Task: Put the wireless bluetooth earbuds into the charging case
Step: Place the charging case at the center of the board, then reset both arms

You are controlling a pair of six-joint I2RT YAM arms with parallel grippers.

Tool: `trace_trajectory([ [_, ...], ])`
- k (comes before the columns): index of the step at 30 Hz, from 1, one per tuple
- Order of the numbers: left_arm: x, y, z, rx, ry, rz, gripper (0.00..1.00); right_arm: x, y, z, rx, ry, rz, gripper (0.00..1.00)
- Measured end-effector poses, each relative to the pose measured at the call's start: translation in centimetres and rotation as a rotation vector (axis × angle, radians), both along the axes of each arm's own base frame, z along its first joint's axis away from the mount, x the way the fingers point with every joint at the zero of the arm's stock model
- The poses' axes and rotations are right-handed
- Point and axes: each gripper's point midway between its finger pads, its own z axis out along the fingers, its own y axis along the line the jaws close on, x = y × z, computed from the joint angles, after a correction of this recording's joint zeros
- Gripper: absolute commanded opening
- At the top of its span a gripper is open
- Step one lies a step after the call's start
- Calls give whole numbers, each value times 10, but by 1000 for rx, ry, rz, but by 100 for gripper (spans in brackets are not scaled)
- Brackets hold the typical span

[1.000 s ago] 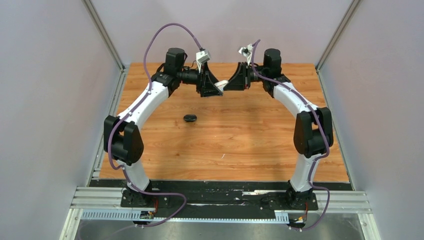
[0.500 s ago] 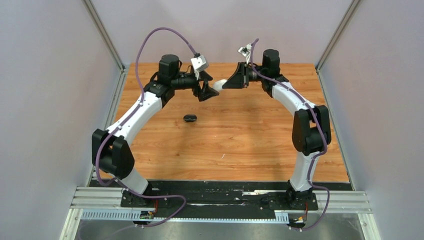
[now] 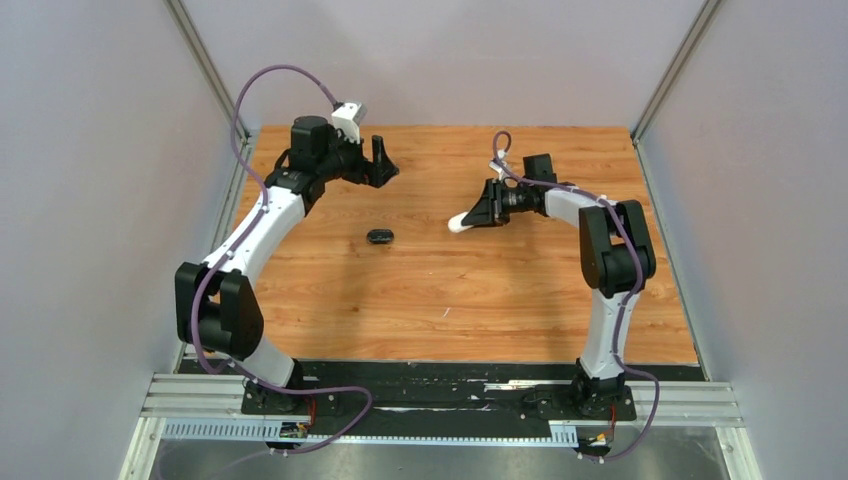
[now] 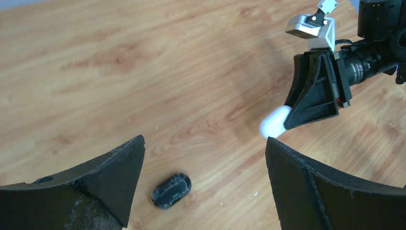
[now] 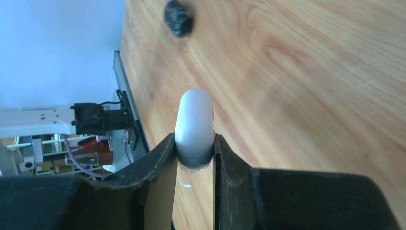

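Note:
My right gripper [image 3: 480,214] is shut on a white pebble-shaped charging case [image 3: 458,223], holding it low over the middle of the table. In the right wrist view the case [image 5: 194,120] sticks out past the fingers [image 5: 160,158], pinched at its lower end. My left gripper [image 3: 384,162] hangs open and empty at the back left, well apart from the white case [image 4: 274,120]. A black pebble-shaped case [image 3: 380,236] lies on the wood, below the left gripper's [image 4: 203,141] wide jaws. No earbuds show in any view.
The wooden table [image 3: 500,290] is walled at the back and on both sides. The black case [image 4: 171,190] also shows far ahead in the right wrist view [image 5: 178,18]. A metal rail [image 3: 450,400] with the arm bases runs along the near edge.
The two grippers met over the back centre with the white case between them. The left gripper opened, let go and swung back left; the right arm came down and forward with the case.

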Motion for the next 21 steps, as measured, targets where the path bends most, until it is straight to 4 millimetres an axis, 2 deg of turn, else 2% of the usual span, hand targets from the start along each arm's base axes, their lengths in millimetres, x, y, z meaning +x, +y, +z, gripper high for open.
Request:
trace_trajectory([
  [3, -3, 7, -22, 8, 86, 60, 100, 8, 0, -27, -34, 57, -15, 2],
  [5, -2, 11, -29, 5, 117, 93, 100, 10, 0, -46, -61, 96, -27, 4],
  [7, 0, 16, -32, -2, 138, 123, 100, 8, -1, -62, -83, 144, -38, 15],
  [10, 3, 24, -36, -10, 160, 160, 100, 8, -1, -64, -81, 156, -35, 68],
  [11, 4, 26, -38, -11, 169, 166, 100, 11, -2, -65, -94, 153, -46, 92],
  [12, 4, 28, -41, -10, 181, 174, 100, 13, -2, -65, -102, 155, -57, 99],
  [14, 6, 31, -49, -4, 204, 184, 100, 17, -3, -52, -99, 148, -68, 100],
  [17, 7, 34, -62, 20, 234, 199, 100, 31, -14, -43, -190, 66, -136, 100],
  [19, 9, 39, -70, 53, 235, 213, 100, 36, -30, -37, -240, 38, -190, 100],
  [21, 12, 44, -72, 89, 218, 223, 100, 44, -55, -25, -311, 20, -282, 100],
])
